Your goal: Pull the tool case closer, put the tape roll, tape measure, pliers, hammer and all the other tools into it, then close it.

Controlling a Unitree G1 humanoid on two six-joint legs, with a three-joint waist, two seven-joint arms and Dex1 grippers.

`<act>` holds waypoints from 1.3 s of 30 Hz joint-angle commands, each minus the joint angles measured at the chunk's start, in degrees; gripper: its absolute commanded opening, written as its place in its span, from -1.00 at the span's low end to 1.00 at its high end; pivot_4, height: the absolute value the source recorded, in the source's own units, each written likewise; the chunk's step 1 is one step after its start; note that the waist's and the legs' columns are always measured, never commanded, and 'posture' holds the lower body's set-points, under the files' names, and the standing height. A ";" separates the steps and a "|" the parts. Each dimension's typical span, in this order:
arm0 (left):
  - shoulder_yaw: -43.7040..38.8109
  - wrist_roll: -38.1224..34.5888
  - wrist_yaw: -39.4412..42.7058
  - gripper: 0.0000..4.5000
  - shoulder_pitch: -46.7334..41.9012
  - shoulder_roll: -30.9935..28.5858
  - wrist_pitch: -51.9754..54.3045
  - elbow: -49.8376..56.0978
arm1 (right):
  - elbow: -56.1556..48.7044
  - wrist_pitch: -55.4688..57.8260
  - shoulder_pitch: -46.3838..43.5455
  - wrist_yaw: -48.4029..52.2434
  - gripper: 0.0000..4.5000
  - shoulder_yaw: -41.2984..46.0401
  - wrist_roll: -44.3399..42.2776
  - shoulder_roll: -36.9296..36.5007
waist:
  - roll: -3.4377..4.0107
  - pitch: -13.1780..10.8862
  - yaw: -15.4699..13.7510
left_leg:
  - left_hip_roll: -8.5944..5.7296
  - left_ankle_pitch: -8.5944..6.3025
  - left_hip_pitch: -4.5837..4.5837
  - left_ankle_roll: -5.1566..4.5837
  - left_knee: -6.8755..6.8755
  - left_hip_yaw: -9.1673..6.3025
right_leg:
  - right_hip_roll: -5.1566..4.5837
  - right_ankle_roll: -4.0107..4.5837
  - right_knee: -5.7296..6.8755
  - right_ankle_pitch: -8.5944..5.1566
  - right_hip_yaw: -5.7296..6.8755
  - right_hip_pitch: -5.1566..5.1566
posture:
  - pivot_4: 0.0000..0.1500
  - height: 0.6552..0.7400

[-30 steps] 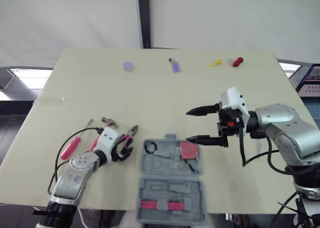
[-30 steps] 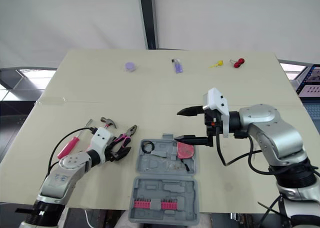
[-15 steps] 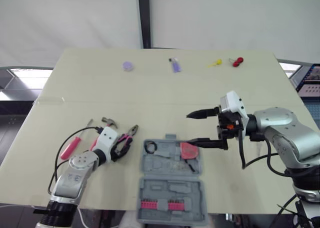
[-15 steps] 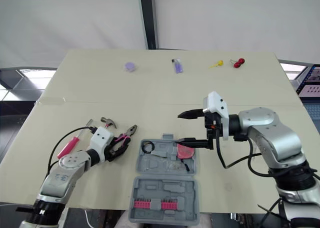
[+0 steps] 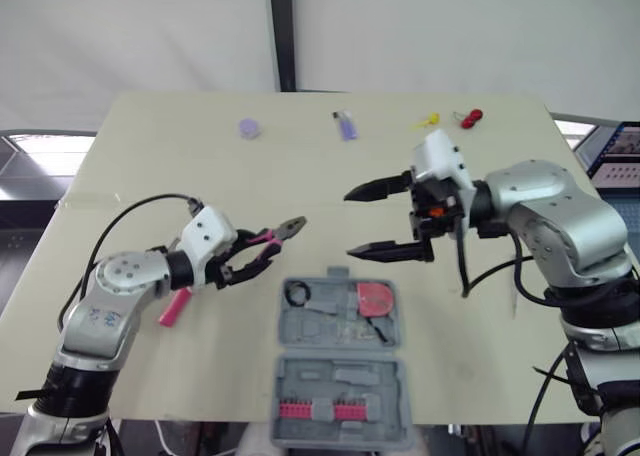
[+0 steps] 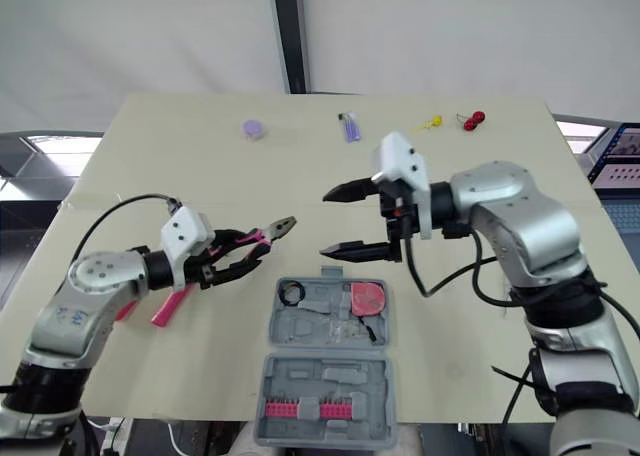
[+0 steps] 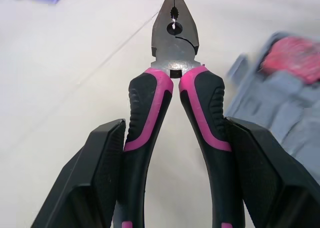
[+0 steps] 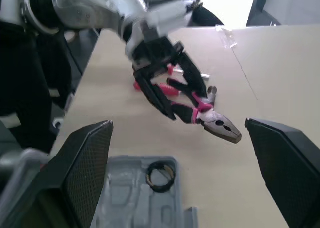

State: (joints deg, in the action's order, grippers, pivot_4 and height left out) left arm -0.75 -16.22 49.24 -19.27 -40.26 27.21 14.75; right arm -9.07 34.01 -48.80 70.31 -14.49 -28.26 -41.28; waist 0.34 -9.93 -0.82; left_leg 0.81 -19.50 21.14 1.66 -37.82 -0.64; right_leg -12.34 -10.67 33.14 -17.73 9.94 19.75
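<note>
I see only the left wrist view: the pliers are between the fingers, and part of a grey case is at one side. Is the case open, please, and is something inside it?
Observer: Yes. The tool case lies open, with a black tape roll and a red tape measure in its far half.
Operator: Where is the right gripper?
Observer: The right gripper hangs open above the table, beyond the case, and holds nothing.
Operator: Where do my pliers point?
Observer: The left gripper holds the pliers with the nose toward the right gripper.
Operator: Does any tool lie outside the case?
Observer: A pink-handled screwdriver lies under the left arm.
</note>
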 commanded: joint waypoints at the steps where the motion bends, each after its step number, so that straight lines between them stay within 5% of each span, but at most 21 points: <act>1: 2.36 -3.37 6.67 0.18 -5.50 -0.58 -0.90 0.06 | 1.57 -1.24 -3.97 0.92 1.00 -4.56 6.49 0.21 | 0.00 0.00 0.02 | 0.00 0.00 0.06 0.00 -0.03 0.00 | 0.00 0.00 0.00 0.00 0.00 0.03 | 1.00 1.00; 20: 11.56 -0.78 12.23 0.18 -14.31 2.38 -0.96 -4.52 | -1.01 2.63 -5.89 2.19 1.00 -13.08 18.01 1.09 | 0.00 0.00 1.06 | 0.02 0.00 0.15 0.00 -0.09 0.01 | 0.00 0.00 0.47 0.00 -0.06 0.34 | 1.00 1.00; 28: 11.45 -0.99 11.98 0.18 -13.72 2.89 -0.82 -4.19 | -1.09 2.59 -6.22 3.05 -0.58 -13.28 18.39 1.59 | -0.01 0.00 1.04 | 0.01 0.00 0.15 0.00 -0.11 0.03 | 0.00 0.00 0.48 0.00 -0.11 0.36 | 1.00 1.00; 38: 9.80 -1.95 11.47 0.18 -12.21 3.76 -1.93 -2.89 | -1.65 -1.62 -3.54 2.00 -0.57 -11.20 18.73 1.42 | -0.01 0.00 1.06 | 0.01 0.00 0.16 0.00 -0.12 0.03 | 0.00 0.00 0.51 0.00 -0.12 0.37 | 1.00 1.00; 39: 9.25 -2.00 11.59 0.65 -11.46 3.43 -2.62 -2.53 | -2.34 -2.33 -2.67 1.94 -0.57 -10.54 18.44 1.25 | -0.01 0.00 1.07 | 0.01 0.00 0.16 0.00 -0.13 0.03 | 0.00 0.00 0.50 0.00 -0.12 0.37 | 1.00 1.00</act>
State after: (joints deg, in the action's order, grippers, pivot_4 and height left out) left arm 10.79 -16.60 60.62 -30.94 -36.75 26.47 9.02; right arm -8.92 33.60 -51.85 72.74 -27.47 -9.59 -39.89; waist 0.34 -9.93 0.25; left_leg 0.82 -19.50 21.29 1.66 -37.94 -0.61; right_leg -12.34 -10.67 33.65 -17.73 9.82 20.12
